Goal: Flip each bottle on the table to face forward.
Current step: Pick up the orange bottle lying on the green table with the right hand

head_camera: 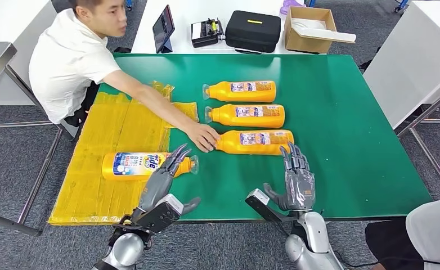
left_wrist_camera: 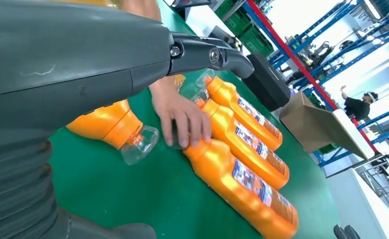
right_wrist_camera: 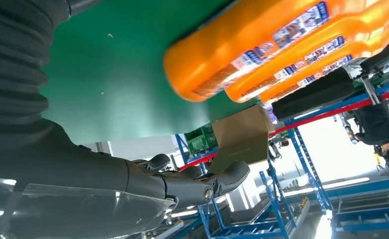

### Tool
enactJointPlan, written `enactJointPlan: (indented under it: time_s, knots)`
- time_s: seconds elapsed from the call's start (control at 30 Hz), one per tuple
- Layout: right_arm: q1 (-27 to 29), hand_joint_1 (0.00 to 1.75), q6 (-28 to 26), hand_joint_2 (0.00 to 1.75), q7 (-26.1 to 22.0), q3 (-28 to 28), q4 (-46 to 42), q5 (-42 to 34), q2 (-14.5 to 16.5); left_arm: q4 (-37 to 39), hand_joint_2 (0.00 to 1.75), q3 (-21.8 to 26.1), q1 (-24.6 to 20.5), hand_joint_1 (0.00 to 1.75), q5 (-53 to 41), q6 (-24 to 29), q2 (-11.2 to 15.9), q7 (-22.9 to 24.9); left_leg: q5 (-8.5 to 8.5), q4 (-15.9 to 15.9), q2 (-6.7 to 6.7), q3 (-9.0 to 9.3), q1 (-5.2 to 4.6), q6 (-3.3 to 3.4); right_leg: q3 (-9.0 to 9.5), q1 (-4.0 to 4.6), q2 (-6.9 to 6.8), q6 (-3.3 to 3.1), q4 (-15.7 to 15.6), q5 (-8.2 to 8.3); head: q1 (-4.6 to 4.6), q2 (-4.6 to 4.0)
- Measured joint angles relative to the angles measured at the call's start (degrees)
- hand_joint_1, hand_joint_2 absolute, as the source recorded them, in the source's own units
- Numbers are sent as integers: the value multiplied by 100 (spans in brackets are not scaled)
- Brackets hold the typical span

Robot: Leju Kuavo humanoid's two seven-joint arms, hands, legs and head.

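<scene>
Three orange bottles lie side by side mid-table with their back labels up: far [head_camera: 240, 91], middle [head_camera: 246, 115] and near [head_camera: 254, 142]. A person's hand [head_camera: 203, 138] rests on the near bottle's cap end [left_wrist_camera: 182, 114]. A fourth bottle [head_camera: 136, 166] lies on the yellow mat with its Tide front label up. My left hand [head_camera: 164, 177] hovers over its clear-capped neck [left_wrist_camera: 133, 142] with fingers [left_wrist_camera: 207, 52] stretched out, holding nothing. My right hand [head_camera: 297, 177] stands with fingers spread just short of the near bottle's base [right_wrist_camera: 242, 47], empty.
A yellow mat [head_camera: 94, 191] covers the table's left part. The person sits at the far left, arm reaching across. Behind the green table [head_camera: 347, 112] stand a tablet [head_camera: 164, 28], a black case [head_camera: 252, 31] and a cardboard box [head_camera: 310, 22]. Another person's sleeve [head_camera: 431, 230] is at lower right.
</scene>
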Motion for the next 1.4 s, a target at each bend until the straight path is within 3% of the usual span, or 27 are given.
enactJointPlan:
  time_s: [0.3, 0.87, 1.4]
  knots:
    - [-101, 0, 380, 175, 370, 2, 151, 157, -123, -1, 175, -83, 15, 0, 79, 2, -29, -41, 0, 0, -2, -1, -1, 1, 1, -3, -1, 0, 0, 0, 1, 0]
    - [-170, 0, 555, 175, 468, 4, 298, 168, -268, 6, 175, -125, 22, 0, 99, 2, -70, -48, 0, 0, -1, -2, -1, 1, 0, -3, -1, 1, 0, 0, 0, 0]
    - [-690, 0, 1503, 175, 1228, -217, 1026, 312, -649, 82, 175, -286, 3, 0, 54, 54, -90, 7, 0, 2, 1, 1, -2, 1, 0, -3, 2, 1, -1, 1, 0, 0]
